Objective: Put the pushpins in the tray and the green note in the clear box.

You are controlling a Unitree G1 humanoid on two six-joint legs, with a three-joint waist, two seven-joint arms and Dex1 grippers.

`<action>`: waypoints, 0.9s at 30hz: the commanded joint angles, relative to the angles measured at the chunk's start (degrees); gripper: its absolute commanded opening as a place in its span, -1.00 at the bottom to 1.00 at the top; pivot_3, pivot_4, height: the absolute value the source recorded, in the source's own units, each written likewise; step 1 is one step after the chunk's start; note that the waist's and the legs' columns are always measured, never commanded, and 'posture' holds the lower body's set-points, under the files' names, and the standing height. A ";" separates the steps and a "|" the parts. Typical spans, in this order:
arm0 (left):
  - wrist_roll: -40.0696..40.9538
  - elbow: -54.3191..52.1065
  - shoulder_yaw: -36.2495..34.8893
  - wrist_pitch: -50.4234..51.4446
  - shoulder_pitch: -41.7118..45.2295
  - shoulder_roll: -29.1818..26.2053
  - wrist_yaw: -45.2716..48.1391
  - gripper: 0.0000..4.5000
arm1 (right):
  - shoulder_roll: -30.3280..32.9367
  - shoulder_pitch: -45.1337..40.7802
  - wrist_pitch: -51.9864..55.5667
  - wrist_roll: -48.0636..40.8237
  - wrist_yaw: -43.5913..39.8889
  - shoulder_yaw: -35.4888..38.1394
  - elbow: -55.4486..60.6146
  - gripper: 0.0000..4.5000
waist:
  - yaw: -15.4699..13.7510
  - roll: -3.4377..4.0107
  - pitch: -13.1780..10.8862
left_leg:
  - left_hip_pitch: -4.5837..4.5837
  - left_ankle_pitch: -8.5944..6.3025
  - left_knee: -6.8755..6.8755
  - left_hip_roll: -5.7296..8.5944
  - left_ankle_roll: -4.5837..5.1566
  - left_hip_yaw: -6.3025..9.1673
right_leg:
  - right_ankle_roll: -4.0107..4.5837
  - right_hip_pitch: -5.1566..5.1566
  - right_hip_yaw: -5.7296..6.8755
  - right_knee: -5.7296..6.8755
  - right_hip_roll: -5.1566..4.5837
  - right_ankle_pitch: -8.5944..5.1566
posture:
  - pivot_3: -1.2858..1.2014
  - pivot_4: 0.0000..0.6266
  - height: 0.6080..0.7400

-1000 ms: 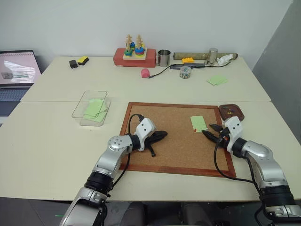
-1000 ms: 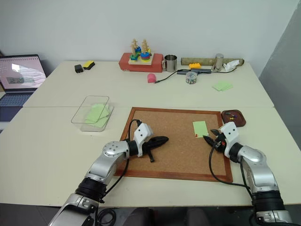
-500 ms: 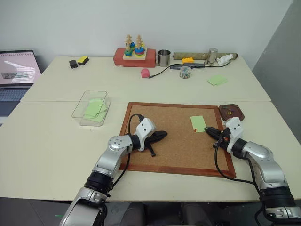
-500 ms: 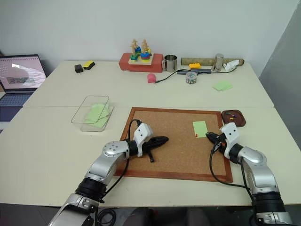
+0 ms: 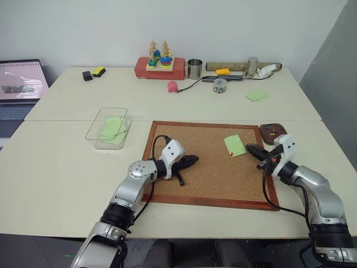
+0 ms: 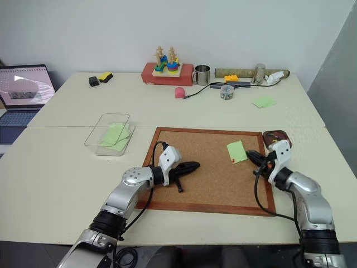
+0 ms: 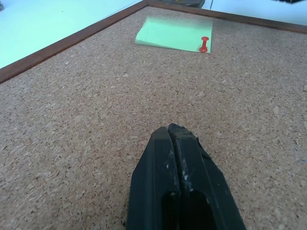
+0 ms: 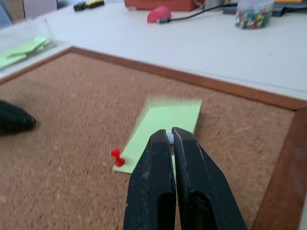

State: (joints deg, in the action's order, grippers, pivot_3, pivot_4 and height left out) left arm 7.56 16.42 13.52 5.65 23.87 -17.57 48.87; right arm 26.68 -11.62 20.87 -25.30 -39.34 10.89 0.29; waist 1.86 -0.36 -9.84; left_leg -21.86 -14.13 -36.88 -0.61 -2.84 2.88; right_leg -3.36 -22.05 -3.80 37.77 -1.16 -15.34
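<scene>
One red pushpin (image 8: 116,157) pins the green note (image 8: 163,125) to the corkboard (image 5: 206,178). Right end effector (image 8: 171,137) closed, a pale speck nipped at its tips, probably a pulled pin bound for the tray (image 5: 274,133). Left end effector (image 7: 173,132) closed, empty, parked on the cork.

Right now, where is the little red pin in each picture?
Left eye view: red pin at the green note's near left corner, on the corkboard.
Right eye view: same corner.
Left wrist view: far ahead, on the note's edge.
Right wrist view: just left of the fingers.
Shared landmark: the green note.
</scene>
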 commanded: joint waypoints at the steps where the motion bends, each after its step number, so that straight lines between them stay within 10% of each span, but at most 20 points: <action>1: -2.57 4.45 1.81 2.01 -2.15 -0.33 -0.32 -1.00 | 0.39 -1.12 2.14 -3.11 0.37 2.27 2.75 -0.97 | 0.00 0.01 0.01 | 0.00 0.00 0.01 0.00 0.00 0.00 | 0.00 0.00 0.00 0.00 0.00 0.00 | 0.03 -0.52 1.00; 19: -3.06 4.97 2.61 0.91 -2.05 -0.10 -0.79 -1.00 | 4.96 -16.32 -7.05 14.50 15.26 1.28 -25.15 -0.97 | -0.05 0.12 0.08 | 0.01 0.00 0.00 0.02 0.01 -0.06 | -0.04 0.01 -0.07 -0.02 0.00 0.03 | 0.03 -0.52 1.00; 27: -3.18 5.10 2.75 0.72 -2.00 -0.10 -0.70 -1.00 | 4.33 -17.10 -8.90 14.36 15.24 2.16 -27.47 -0.23 | 0.00 0.15 0.10 | 0.02 0.00 -0.01 0.02 0.01 -0.09 | -0.06 0.01 -0.12 -0.02 0.00 0.05 | 0.03 -0.52 1.00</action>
State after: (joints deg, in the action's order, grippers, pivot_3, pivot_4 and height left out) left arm 7.11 17.25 14.06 4.72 24.17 -17.55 48.28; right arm 30.92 -27.41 13.74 -10.32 -24.23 11.71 -28.21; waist 1.85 -0.21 -9.74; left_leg -21.84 -14.12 -36.88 -0.58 -2.83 2.79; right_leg -3.43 -22.03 -3.92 37.75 -1.16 -15.29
